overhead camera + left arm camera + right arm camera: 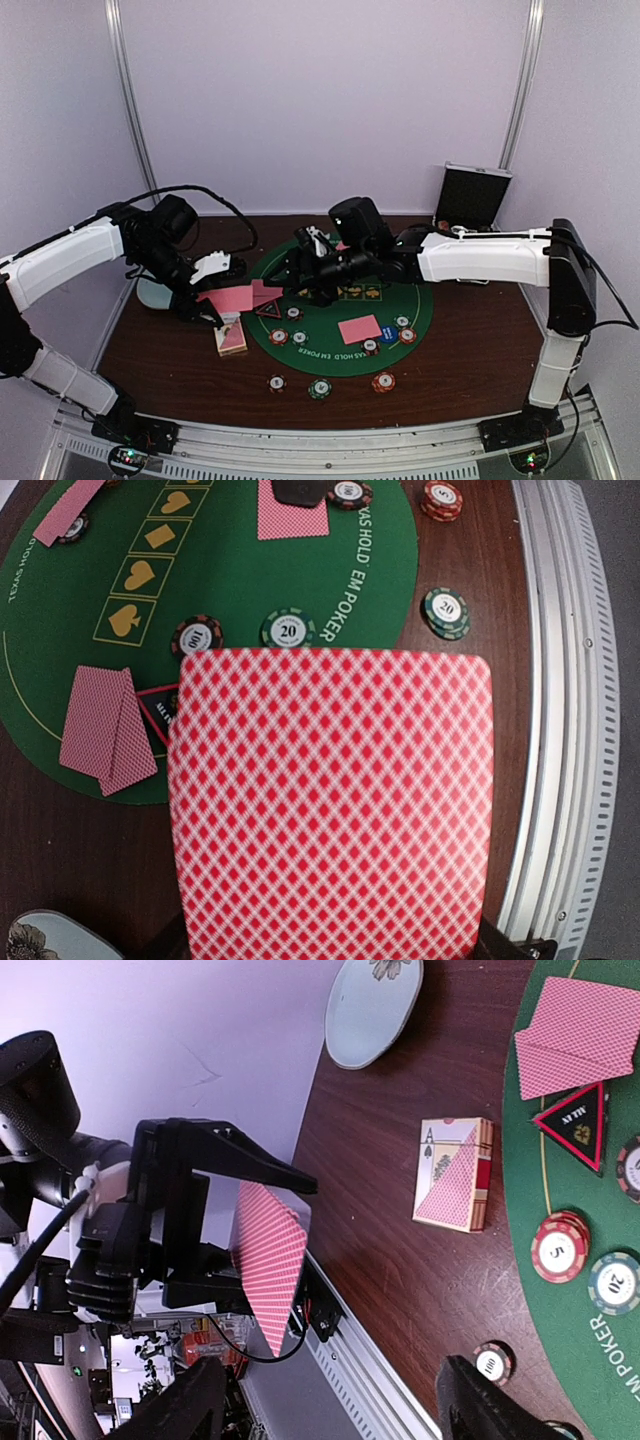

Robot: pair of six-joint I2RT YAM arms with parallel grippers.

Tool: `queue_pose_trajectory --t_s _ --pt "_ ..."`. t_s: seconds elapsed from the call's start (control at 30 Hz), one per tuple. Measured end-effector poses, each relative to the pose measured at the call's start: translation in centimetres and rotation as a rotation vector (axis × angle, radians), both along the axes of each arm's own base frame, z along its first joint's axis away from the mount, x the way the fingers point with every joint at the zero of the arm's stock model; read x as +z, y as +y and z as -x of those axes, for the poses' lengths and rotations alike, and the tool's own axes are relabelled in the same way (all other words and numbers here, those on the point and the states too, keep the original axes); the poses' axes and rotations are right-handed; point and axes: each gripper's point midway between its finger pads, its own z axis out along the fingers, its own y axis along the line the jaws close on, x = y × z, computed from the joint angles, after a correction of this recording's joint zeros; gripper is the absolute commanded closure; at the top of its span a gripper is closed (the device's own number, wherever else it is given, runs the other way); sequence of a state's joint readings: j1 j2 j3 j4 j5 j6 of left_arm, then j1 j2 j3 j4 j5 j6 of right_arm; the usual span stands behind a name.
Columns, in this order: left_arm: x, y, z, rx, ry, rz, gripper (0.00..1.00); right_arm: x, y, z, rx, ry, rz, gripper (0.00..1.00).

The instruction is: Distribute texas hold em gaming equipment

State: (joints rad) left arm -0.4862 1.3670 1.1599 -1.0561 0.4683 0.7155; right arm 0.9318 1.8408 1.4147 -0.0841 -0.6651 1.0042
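My left gripper (207, 292) is part-open around a pink-red-backed card (232, 297) and holds it above the table's left side, beside the green mat (420, 300). That card fills the left wrist view (330, 800) and hides the fingers. The right wrist view shows it at a slant between the left fingers (230, 1155). My right gripper (292, 270) is open and empty over the mat's left part, with both fingertips (480, 1410) apart. A card box (230, 337) lies on the wood. A triangular marker (268, 310), two cards (105, 730), another card (360, 328), a blue button (389, 335) and several chips (279, 336) lie on the mat.
A pale blue dish (153, 293) sits at the left edge under the left arm. An open black-lined metal case (472, 197) stands at the back right. Three chips (320, 388) lie on the wood near the front rail (330, 440).
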Motion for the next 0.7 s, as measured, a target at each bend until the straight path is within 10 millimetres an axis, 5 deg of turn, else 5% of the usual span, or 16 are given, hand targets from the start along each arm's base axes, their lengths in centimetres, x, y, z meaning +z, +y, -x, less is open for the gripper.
queue_pose_trajectory --t_s 0.2,0.4,0.7 --pt "0.0 0.0 0.0 0.003 0.002 0.0 1.0 0.0 2.0 0.9 0.029 -0.018 0.012 0.48" --pt "0.0 0.0 0.0 0.004 0.002 0.0 1.0 -0.8 1.8 1.0 0.026 -0.051 0.077 0.85" --pt "0.0 0.0 0.0 0.005 0.004 0.001 1.0 -0.4 1.2 0.0 -0.01 -0.12 0.178 0.96"
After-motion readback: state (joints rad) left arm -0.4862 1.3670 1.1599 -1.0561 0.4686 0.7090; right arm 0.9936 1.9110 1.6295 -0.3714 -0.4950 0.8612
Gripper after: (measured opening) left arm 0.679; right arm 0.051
